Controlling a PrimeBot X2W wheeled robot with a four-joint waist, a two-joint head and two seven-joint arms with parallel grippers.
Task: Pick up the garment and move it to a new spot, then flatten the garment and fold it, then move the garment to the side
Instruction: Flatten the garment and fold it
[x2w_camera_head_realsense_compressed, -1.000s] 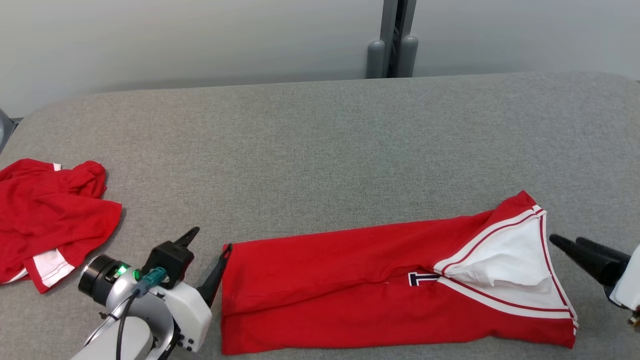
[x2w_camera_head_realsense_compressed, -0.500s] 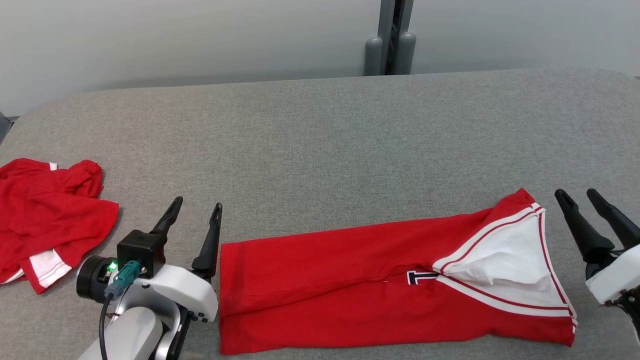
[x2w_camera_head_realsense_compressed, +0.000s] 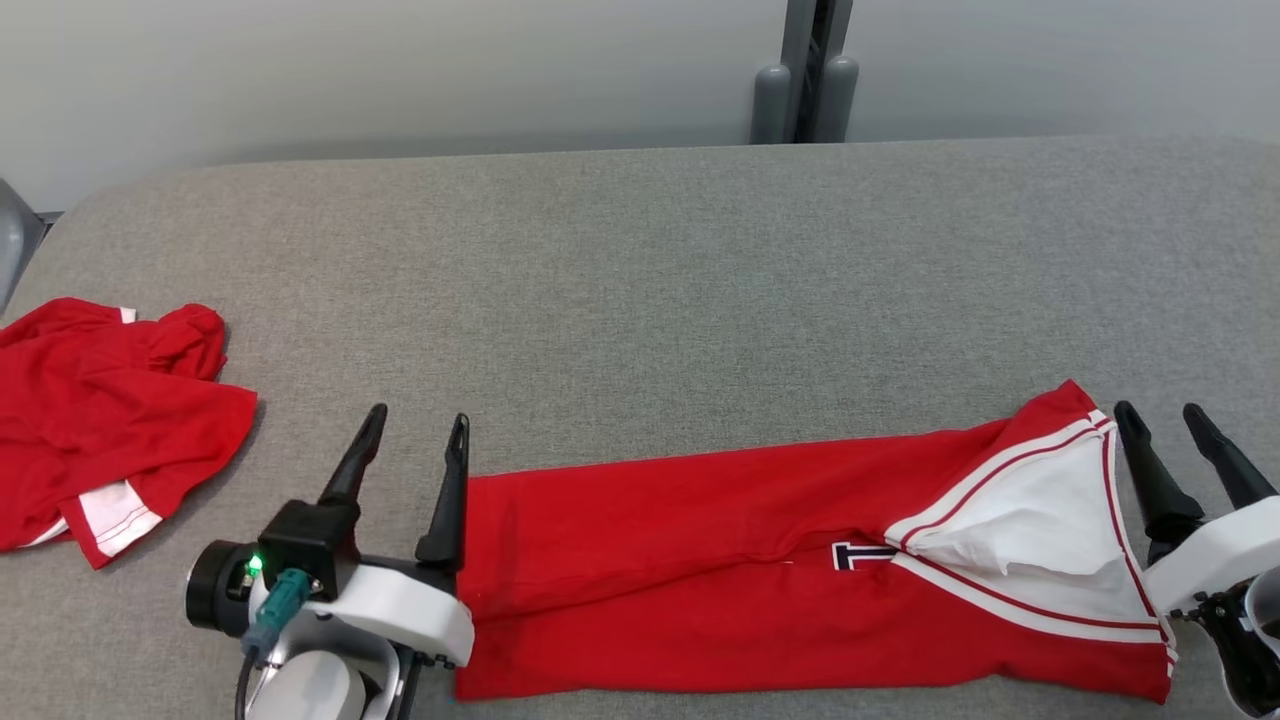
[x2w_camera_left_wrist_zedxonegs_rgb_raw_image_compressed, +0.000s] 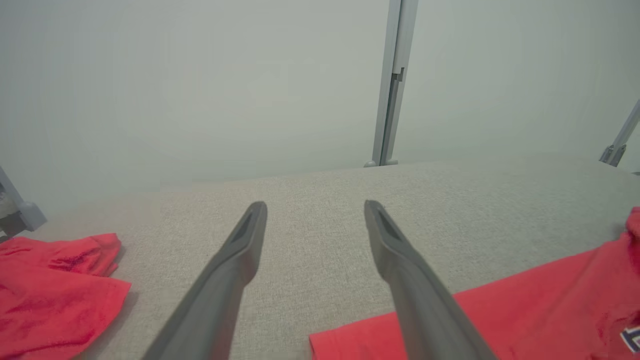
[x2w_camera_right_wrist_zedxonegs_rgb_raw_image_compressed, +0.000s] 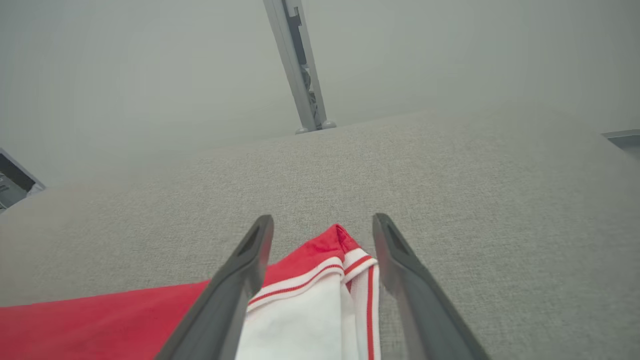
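- Garment: red jersey (x2w_camera_head_realsense_compressed: 700, 570) lies folded lengthwise into a long band along near edge of grey fabric table (x2w_camera_head_realsense_compressed: 640, 280), running left to right.
- Jersey detail: white V-shaped panel w/ red-and-white stripe trim at right end; part of a dark letter shows beside it. Some creases along mid section.
- Left gripper (x2w_camera_head_realsense_compressed: 419, 414): fingers spread wide, nothing between them, pointing toward far side of table. It sits at jersey's left end; its inner finger lines up w/ the cloth's left edge. Contact w/ cloth: cannot tell.
- Left wrist view: bare table between the fingers, red cloth corner under the right-hand finger.
- Right gripper (x2w_camera_head_realsense_compressed: 1156, 409): fingers spread wide, nothing grasped, pointing same way. Positioned at jersey's right end, just beside striped trim.
- Right wrist view: jersey's far right corner, red tip plus striped trim, lies between the two fingers. Whether fingers touch cloth: cannot tell.
- Other item: second red garment (x2w_camera_head_realsense_compressed: 110, 400) w/ white trim, crumpled in a heap at left side of table, well apart from jersey.
- Background: grey post (x2w_camera_head_realsense_compressed: 805, 70) stands behind table's far edge against pale wall.
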